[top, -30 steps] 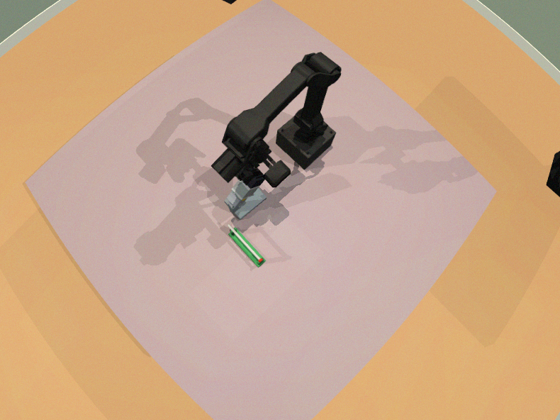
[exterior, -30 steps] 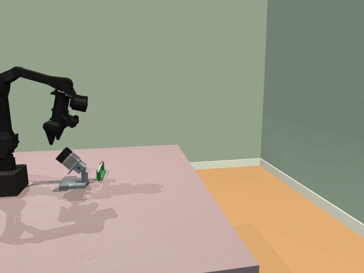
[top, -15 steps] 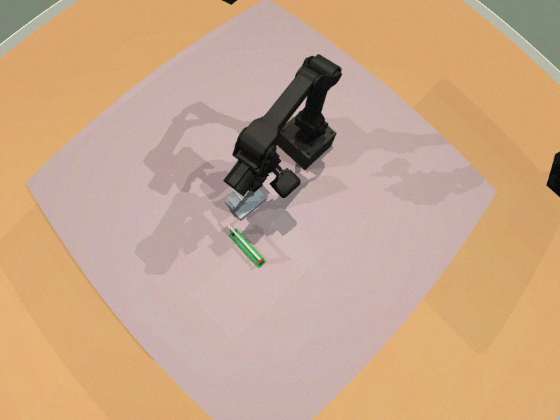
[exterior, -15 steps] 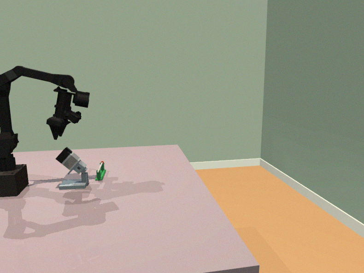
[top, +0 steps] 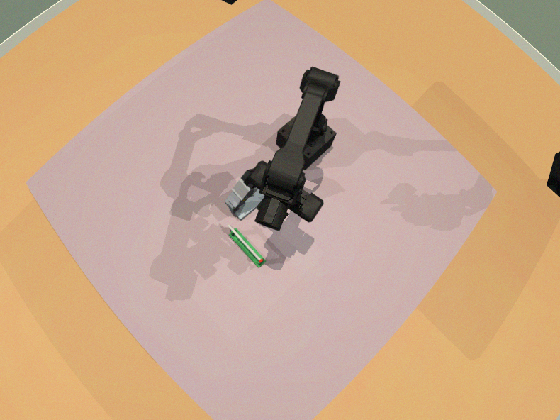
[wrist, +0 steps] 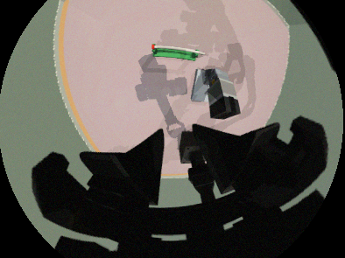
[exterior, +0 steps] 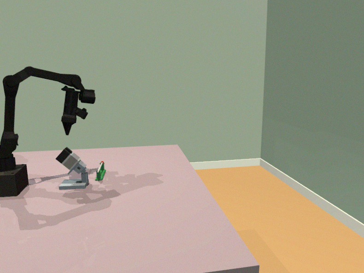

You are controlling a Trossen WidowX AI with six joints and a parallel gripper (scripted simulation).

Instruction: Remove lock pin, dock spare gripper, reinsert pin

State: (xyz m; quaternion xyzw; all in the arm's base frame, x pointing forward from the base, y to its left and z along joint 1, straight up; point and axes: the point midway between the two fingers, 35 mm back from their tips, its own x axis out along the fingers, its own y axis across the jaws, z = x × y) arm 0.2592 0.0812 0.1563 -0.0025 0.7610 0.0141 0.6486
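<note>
- A pink worktop (top: pixel 327 299) (exterior: pixel 151 224) (wrist: pixel 109 25) stands before a plain green wall (exterior: pixel 182 72), carrying the arm (top: pixel 303 125) (exterior: pixel 10 112) (wrist: pixel 201 178) at the left in the exterior view.
- To the right of the arm's foot sits the mount (top: pixel 252 205) (exterior: pixel 73 184) (wrist: pixel 199 87), its wide flat foot presumably there to keep it steady under a push.
- The spare (top: pixel 240 192) (exterior: pixel 69 161) (wrist: pixel 225 95) leans up from the mount, black end raised towards the arm. It looks docked, and the socket seems to bear it; whether the spigot is fully home I cannot tell.
- The pin (top: pixel 246 244) (exterior: pixel 99 167) (wrist: pixel 175 48) lies along the green rest (top: pixel 240 247) (exterior: pixel 100 175) (wrist: pixel 175 55), right of the mount and apart from it. The rest props it off the worktop, probably so fingers can reach around it.
- The claw (exterior: pixel 67 134) (wrist: pixel 177 129) hangs above the spare, touching nothing, partly open with nothing between its fingers. That narrower gap would suit a thin pin better than the bulky spare.
- Pulling out and docking seem done; locking is left. The next move likely calls for gripping the pin near its red head, leaving the other end free to enter the hole. A skewed push could jam or shift the spare.
</note>
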